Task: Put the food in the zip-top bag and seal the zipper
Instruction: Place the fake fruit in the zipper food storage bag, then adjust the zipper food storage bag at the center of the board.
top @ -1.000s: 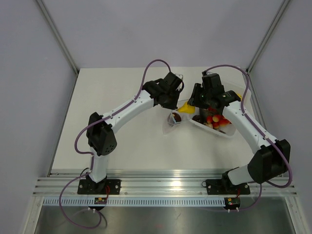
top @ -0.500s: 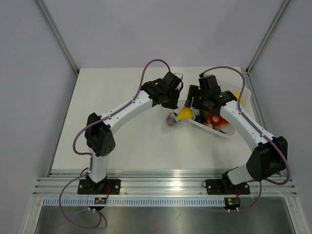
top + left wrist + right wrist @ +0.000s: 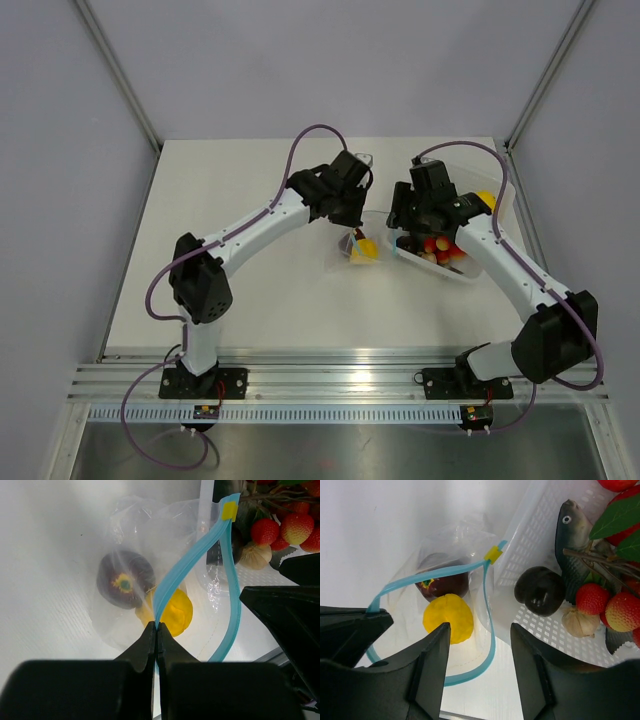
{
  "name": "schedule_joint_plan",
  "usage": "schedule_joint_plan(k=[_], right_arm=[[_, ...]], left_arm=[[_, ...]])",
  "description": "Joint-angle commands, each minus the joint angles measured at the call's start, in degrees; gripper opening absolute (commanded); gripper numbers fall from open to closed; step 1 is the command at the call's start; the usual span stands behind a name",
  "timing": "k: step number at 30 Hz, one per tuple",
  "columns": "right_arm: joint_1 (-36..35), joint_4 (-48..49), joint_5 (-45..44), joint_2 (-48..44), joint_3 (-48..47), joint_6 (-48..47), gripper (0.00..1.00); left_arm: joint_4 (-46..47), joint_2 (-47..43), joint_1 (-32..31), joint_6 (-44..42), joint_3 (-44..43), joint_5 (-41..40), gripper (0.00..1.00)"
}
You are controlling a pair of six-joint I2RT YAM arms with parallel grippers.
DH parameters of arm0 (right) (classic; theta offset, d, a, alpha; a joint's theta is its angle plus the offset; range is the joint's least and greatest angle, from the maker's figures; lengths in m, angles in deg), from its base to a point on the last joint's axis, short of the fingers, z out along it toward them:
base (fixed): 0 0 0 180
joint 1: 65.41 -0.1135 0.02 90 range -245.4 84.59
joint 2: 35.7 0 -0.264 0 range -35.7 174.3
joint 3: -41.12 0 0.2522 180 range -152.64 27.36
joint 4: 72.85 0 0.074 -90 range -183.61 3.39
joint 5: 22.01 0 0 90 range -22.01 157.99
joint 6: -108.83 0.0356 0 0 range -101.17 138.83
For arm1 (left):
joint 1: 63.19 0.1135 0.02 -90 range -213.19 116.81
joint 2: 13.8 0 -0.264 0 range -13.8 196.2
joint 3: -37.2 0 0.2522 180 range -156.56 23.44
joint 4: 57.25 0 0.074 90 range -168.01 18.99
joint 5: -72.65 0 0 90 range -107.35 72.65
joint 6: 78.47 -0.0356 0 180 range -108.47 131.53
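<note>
The clear zip-top bag [image 3: 350, 252] lies on the table with its mouth held open. My left gripper [image 3: 157, 630] is shut on the blue-teal zipper [image 3: 185, 567] and lifts one lip. Inside the bag lie a dark maroon fruit [image 3: 125, 580] and a yellow piece [image 3: 175, 612], which also show in the right wrist view, the maroon fruit [image 3: 445, 585] just behind the yellow piece [image 3: 447, 617]. My right gripper [image 3: 480, 630] is open and empty, above the bag's mouth next to the tub. The zipper [image 3: 435, 573] is unsealed, its two strips apart.
A rigid clear tub [image 3: 530, 540] stands just right of the bag. It holds a dark plum [image 3: 540, 590], a toy fish [image 3: 572, 525], strawberries [image 3: 592, 600] and a garlic bulb [image 3: 580, 622]. In the top view the tub [image 3: 470, 275] lies under my right arm.
The yellow piece went from my right gripper down into the bag beside the maroon fruit. My right gripper has opened. My left gripper keeps its hold on the zipper.
</note>
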Motion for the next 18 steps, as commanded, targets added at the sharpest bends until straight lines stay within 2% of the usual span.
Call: schedule_joint_plan(k=[1, 7, 11, 15, 16, 18], right_arm=[[-0.4, 0.1, -0.3, -2.5, 4.1, 1.1, 0.58], [-0.4, 2.7, 3.0, -2.4, 8.7, 3.0, 0.59], [-0.3, 4.0, 5.5, -1.0, 8.5, 2.7, 0.54], [-0.3, 4.0, 5.6, -0.7, 7.0, 2.2, 0.32], [-0.3, 4.2, 6.0, -1.5, 6.5, 1.9, 0.22], [-0.4, 4.7, 6.6, -2.5, 5.7, 1.9, 0.13]], left_arm=[[2.4, -4.3, 0.2, 0.5, 0.4, 0.6, 0.0], [2.4, -4.7, 0.2, 0.8, 0.8, 0.6, 0.0], [2.5, -5.1, 0.2, 1.0, 1.1, 0.7, 0.0], [2.5, -6.7, 0.4, 1.0, 1.4, 0.6, 0.0], [2.4, -7.0, 0.5, 1.0, 1.5, 0.8, 0.0], [2.5, -8.1, 1.3, 0.9, 1.9, 1.3, 0.0]])
